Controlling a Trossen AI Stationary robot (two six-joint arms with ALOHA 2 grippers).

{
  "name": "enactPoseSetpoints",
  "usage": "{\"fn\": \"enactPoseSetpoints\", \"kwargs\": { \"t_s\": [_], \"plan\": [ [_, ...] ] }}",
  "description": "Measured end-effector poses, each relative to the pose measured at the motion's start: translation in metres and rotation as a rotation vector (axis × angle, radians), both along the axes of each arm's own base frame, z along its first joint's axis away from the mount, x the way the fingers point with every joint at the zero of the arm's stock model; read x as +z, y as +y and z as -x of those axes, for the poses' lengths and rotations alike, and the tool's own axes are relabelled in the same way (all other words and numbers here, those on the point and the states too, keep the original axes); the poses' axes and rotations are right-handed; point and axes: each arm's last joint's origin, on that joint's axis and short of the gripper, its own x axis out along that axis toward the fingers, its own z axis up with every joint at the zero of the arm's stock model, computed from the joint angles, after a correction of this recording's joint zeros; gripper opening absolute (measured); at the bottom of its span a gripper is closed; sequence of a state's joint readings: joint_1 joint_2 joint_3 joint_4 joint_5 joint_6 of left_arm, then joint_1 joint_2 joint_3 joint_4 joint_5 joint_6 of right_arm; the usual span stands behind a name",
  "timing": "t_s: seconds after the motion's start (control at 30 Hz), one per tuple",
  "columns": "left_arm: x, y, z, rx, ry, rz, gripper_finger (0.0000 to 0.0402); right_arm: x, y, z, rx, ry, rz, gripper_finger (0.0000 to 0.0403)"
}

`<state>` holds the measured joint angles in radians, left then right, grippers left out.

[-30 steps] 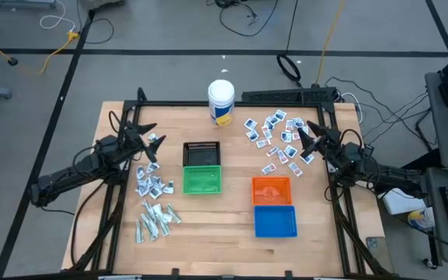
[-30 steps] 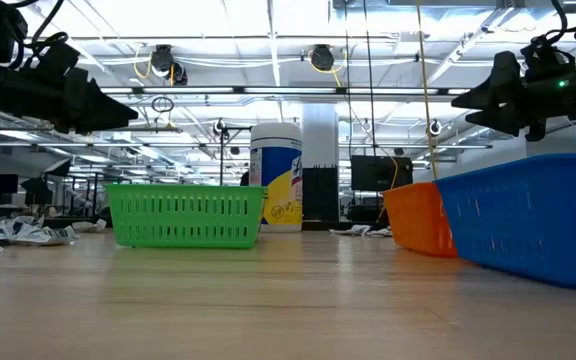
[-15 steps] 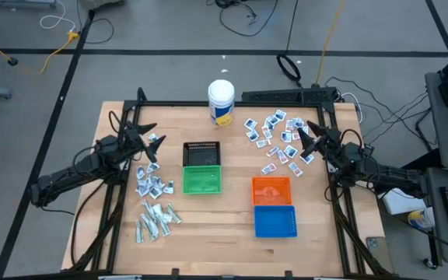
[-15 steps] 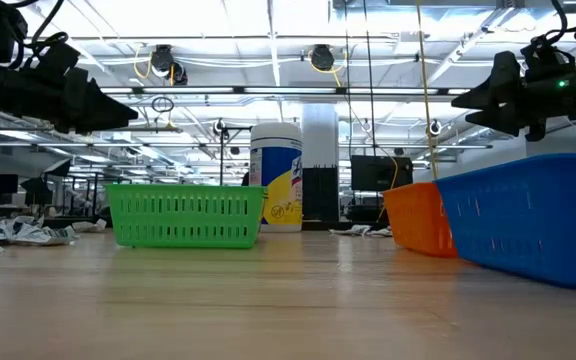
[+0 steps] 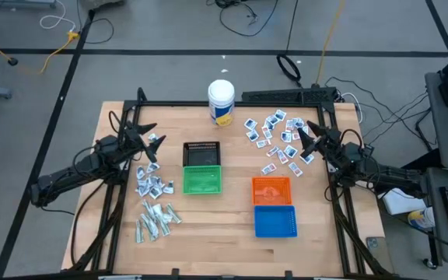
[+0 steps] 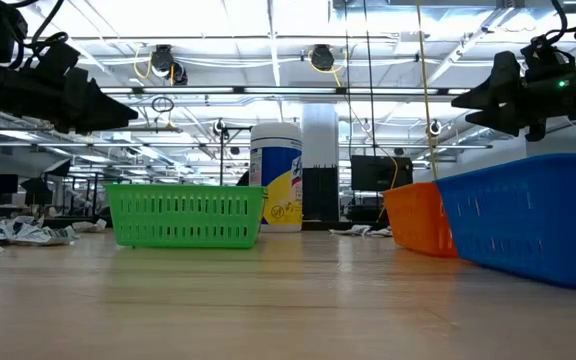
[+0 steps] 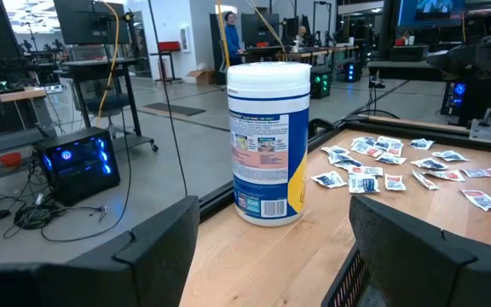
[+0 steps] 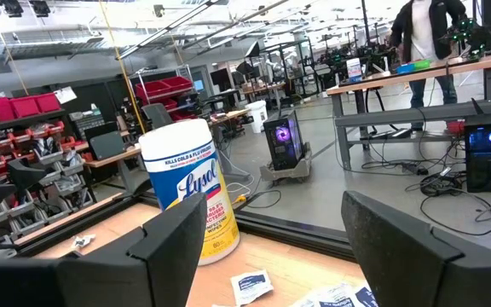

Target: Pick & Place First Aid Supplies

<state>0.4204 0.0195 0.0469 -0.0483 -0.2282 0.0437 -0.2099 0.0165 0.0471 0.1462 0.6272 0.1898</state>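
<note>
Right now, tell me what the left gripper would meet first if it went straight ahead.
Probably the white canister: it stands centred beyond the left gripper, framed by its open fingers. Bare table lies before it; depth is uncertain.

Overhead, table-level, two wrist views; shared canister.

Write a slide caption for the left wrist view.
White cylindrical canister stands upright on wooden table; small white wrapped packets lie scattered beyond.

Even bright overhead light, soft shadows only. Ceiling strip lights blow out in low view; near pale wooden table is blurred fg. Wrist views: dark tool fingers out of focus, bg sharp enough. Slight glare on white cylindrical canister w/ yellow-blue label.
</note>
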Motion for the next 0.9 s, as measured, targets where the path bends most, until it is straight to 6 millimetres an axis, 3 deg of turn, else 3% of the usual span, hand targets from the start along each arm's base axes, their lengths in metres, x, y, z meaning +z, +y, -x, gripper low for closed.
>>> {"fn": "enactPoseSetpoints", "kwargs": {
  "t_s": [0.53,0.67,0.9],
  "plan": [
    [0.003,0.000,0.001,0.000,0.002,0.002,0.0305,0.000,0.000,0.000,0.000,0.000,0.000,0.0267],
    [0.027,-0.003,0.006,0.001,-0.009,-0.014,0.0305,0.000,0.000,0.000,0.000,0.000,0.000,0.0267],
    [0.076,-0.004,0.010,0.005,0.157,0.033,0.0305,0.000,0.000,0.000,0.000,0.000,0.000,0.0267]
  ]
}}
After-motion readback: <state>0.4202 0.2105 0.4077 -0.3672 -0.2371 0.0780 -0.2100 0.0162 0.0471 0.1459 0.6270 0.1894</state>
